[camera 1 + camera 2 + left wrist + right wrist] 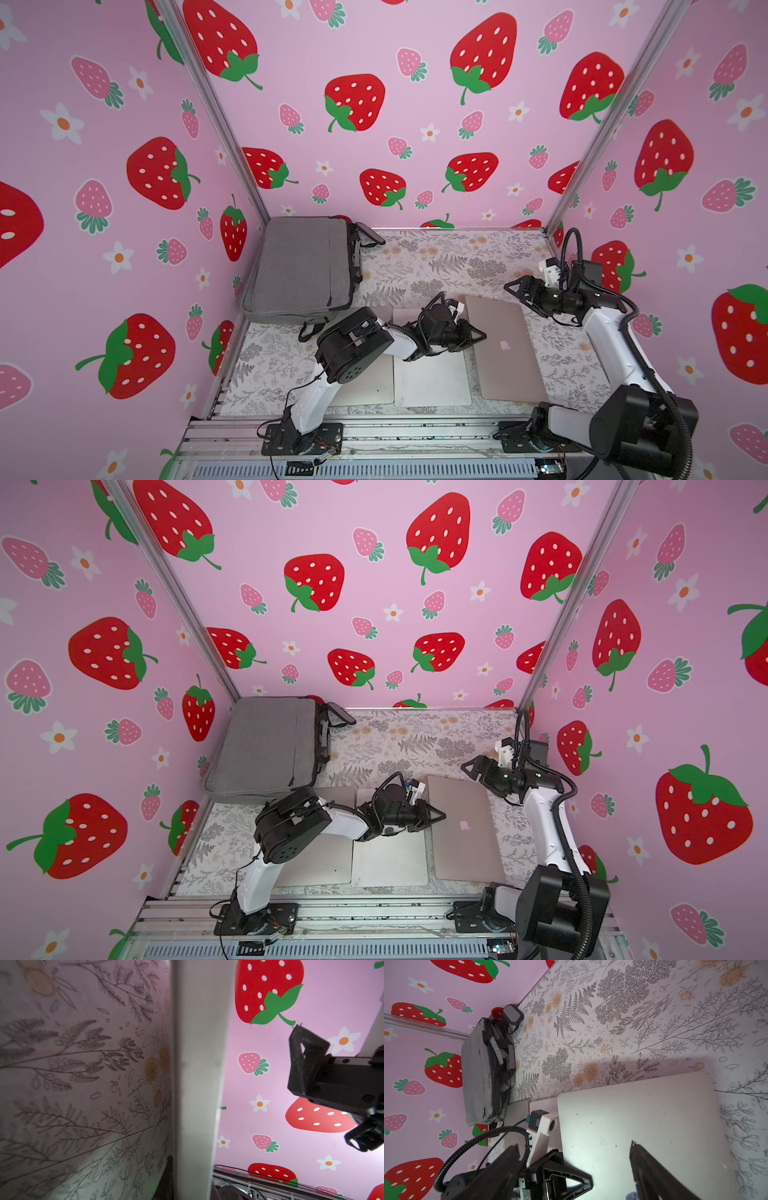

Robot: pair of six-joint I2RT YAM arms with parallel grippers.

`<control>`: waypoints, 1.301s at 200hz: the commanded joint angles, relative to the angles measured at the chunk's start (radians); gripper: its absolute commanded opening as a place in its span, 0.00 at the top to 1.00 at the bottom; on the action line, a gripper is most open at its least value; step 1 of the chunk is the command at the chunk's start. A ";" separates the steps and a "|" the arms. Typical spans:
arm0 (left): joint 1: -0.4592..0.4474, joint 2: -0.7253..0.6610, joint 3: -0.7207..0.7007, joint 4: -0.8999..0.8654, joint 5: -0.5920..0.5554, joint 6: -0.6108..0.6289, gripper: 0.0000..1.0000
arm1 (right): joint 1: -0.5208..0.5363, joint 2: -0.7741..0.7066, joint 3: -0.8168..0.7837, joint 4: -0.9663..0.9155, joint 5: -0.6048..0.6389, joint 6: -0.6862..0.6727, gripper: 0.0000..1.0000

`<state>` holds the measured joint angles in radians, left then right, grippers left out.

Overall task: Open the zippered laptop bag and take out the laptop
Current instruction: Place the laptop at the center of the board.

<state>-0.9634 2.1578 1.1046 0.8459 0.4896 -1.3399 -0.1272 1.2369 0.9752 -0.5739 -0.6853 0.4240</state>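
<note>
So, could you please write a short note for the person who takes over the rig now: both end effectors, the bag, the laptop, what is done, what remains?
Left end effector: closed at the laptop's left edge, apparently pinching it.
Right end effector: open, empty, over the laptop's far corner.
Laptop bag: far left corner of the table, against the wall.
Done: the laptop is out of the bag, lid shut, on the table right of centre.
Left: probably release it and draw both arms back.
</note>
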 commanded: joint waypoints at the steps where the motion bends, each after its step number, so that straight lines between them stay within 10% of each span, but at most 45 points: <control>1: -0.015 -0.002 0.078 0.138 -0.008 -0.022 1.00 | -0.002 -0.002 -0.015 -0.009 -0.022 -0.012 0.14; 129: -0.009 -0.049 0.083 -0.308 -0.065 0.129 0.61 | -0.002 0.006 -0.060 0.029 -0.053 -0.003 0.14; 260: 0.066 -0.285 0.173 -0.948 -0.269 0.565 0.50 | 0.023 -0.024 -0.152 0.103 -0.101 0.026 0.12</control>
<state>-0.9379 1.9743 1.2251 0.0902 0.3164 -0.9764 -0.1234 1.2366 0.8440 -0.5034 -0.7525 0.4492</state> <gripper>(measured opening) 0.482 0.873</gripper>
